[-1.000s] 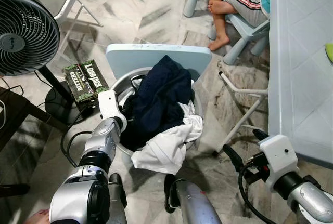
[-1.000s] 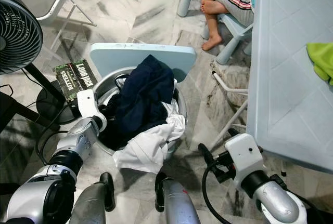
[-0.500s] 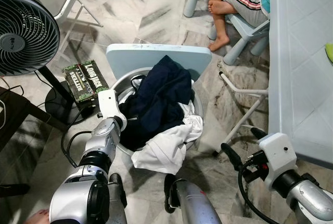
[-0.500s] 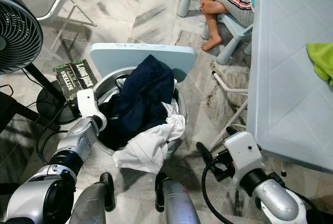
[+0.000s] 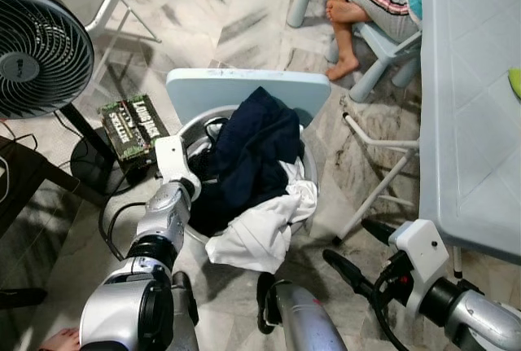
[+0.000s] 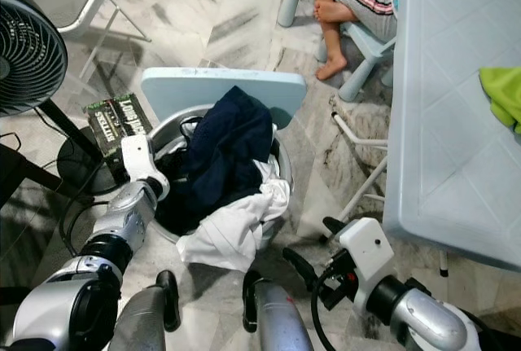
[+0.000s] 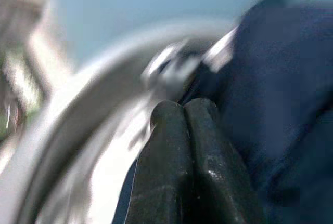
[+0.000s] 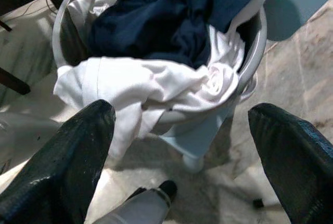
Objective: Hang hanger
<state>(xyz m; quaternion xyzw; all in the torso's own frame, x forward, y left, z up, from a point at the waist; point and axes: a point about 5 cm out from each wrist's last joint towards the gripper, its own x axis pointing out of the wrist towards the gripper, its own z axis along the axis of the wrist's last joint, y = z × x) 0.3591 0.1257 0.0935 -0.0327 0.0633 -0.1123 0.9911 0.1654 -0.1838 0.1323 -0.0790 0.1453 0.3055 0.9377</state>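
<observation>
A round grey laundry basket (image 5: 189, 129) stands on the marble floor, heaped with a navy garment (image 5: 256, 151) and a white garment (image 5: 260, 233). A thin dark loop (image 5: 213, 126) pokes up at the basket's back rim; I cannot tell if it is a hanger. My left gripper (image 7: 183, 107) reaches in over the left rim, its fingers pressed shut against the navy cloth beside a blurred pale metallic piece (image 7: 171, 68). Low to the basket's right, my right gripper (image 5: 358, 247) is open and points at the basket; well beyond its spread fingers (image 8: 57, 167) lies the white garment (image 8: 156, 83).
A light-blue board (image 5: 244, 90) leans behind the basket. A black fan (image 5: 37, 50) and a green box (image 5: 133, 127) are to the left. A light-blue table (image 5: 472, 107) fills the right, with folding-chair legs (image 5: 383, 172) beside it. A person's legs (image 5: 350, 17) are at the back.
My right arm has shifted slightly left towards the basket, its fingers still apart. The left gripper has stayed at the basket's rim.
</observation>
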